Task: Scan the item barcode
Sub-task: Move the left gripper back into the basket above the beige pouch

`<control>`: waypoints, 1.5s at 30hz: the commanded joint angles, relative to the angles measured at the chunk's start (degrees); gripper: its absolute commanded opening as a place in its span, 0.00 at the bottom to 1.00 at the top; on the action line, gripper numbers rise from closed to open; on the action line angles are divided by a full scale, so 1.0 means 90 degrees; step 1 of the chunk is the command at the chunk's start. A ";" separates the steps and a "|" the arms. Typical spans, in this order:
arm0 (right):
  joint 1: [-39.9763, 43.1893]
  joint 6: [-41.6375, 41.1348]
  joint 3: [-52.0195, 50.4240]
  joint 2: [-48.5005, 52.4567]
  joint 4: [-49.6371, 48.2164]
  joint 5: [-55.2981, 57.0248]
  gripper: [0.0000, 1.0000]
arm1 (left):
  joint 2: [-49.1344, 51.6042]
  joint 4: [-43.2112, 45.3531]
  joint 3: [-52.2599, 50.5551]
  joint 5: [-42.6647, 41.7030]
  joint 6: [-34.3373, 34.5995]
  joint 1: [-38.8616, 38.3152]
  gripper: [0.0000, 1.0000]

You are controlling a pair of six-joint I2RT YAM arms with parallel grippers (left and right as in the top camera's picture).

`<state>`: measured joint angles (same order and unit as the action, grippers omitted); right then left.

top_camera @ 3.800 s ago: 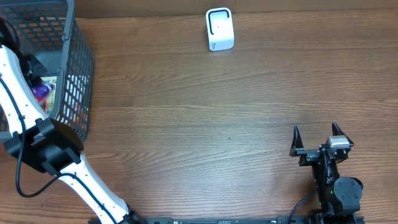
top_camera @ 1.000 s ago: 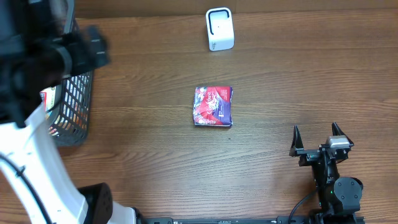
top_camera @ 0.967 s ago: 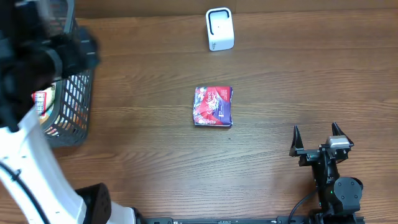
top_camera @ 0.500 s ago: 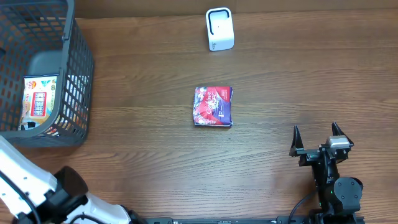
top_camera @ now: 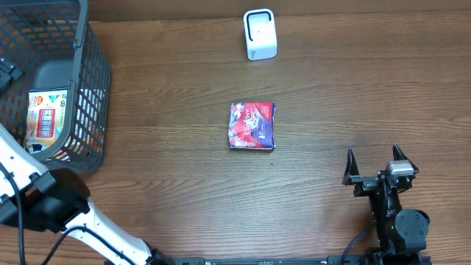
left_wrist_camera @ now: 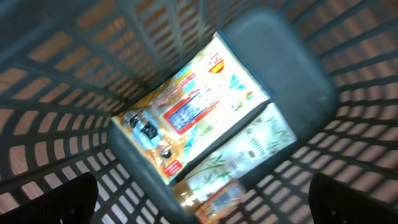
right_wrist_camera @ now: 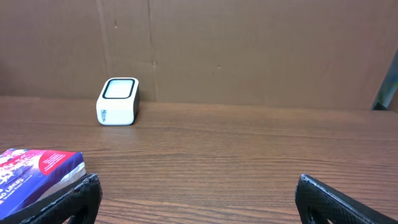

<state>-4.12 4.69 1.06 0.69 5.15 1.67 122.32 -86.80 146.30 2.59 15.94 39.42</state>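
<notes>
Far left on the wooden table [top_camera: 184, 184]: dark mesh basket [top_camera: 92, 81] holding a yellow packet [top_camera: 45, 121] (paler packet [left_wrist_camera: 249, 149] touching it).

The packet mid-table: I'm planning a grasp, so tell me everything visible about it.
The packet is a small, flat, roughly square pack with a glossy look, printed red with purple toward its right side and white lettering too small to read. It lies flat on the wooden table, near the middle, in front of the white scanner and well apart from it. Nothing else touches it. No barcode can be made out on its upper face.
</notes>
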 commanded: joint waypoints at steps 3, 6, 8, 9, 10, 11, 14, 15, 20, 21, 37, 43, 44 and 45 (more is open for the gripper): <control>0.0032 -0.0022 -0.0066 -0.0058 -0.0036 -0.0029 1.00 | 0.0595 -0.0187 0.0010 0.0420 -0.0384 -0.0058 1.00; 0.0032 -0.0022 -0.0066 -0.0058 -0.0039 -0.0029 1.00 | 0.0826 -0.0243 0.0010 0.0425 -0.0491 -0.0129 1.00; 0.0032 -0.0022 -0.0066 -0.0058 -0.0039 -0.0029 1.00 | 0.0969 -0.0294 0.0010 0.0459 -0.0491 -0.0175 1.00; 0.0032 -0.0022 -0.0066 -0.0058 -0.0039 -0.0029 1.00 | 0.1035 -0.0316 0.0010 0.0488 -0.0491 -0.0185 1.00; 0.0032 -0.0022 -0.0066 -0.0058 -0.0039 -0.0029 1.00 | 0.1112 -0.0342 0.0010 0.0544 -0.0491 -0.0206 1.00; 0.0032 -0.0022 -0.0066 -0.0058 -0.0036 -0.0029 1.00 | 0.1195 -0.0379 0.0010 0.0607 -0.0491 -0.0226 1.00; 0.0032 -0.0022 -0.0066 -0.0058 -0.0039 -0.0029 1.00 | 0.1438 -0.0442 0.0005 0.0639 -0.0527 -0.0304 1.00; 0.0032 -0.0022 -0.0066 -0.0058 -0.0039 -0.0029 1.00 | 0.1484 -0.0447 0.0005 0.0639 -0.0585 -0.0330 1.00; 0.0032 -0.0022 -0.0066 -0.0058 -0.0039 -0.0029 1.00 | 0.1698 -0.0466 0.0000 0.0784 -0.0658 -0.0481 1.00; 0.0032 -0.0022 -0.0066 -0.0058 -0.0036 -0.0029 1.00 | 0.1744 -0.0474 0.0000 0.0799 -0.0687 -0.0515 1.00; 0.0032 -0.0022 -0.0066 -0.0058 -0.0039 -0.0029 1.00 | 0.2244 -0.0539 -0.0046 0.0685 -0.0685 -0.0605 0.98; 0.0032 -0.0022 -0.0066 -0.0058 -0.0039 -0.0029 1.00 | 0.2285 -0.0231 -0.0253 0.0789 -0.0780 -0.0605 0.98; 0.0032 -0.0022 -0.0066 -0.0058 -0.0039 -0.0029 1.00 | 0.2285 -0.0165 -0.0316 0.0816 -0.0780 -0.0605 0.97; 0.0032 -0.0022 -0.0066 -0.0058 -0.0039 -0.0029 1.00 | 0.2285 -0.0109 -0.0381 0.0835 -0.0780 -0.0605 0.98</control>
<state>-4.12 4.69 1.06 0.69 5.17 1.67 141.67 -88.71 144.53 8.82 10.41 34.11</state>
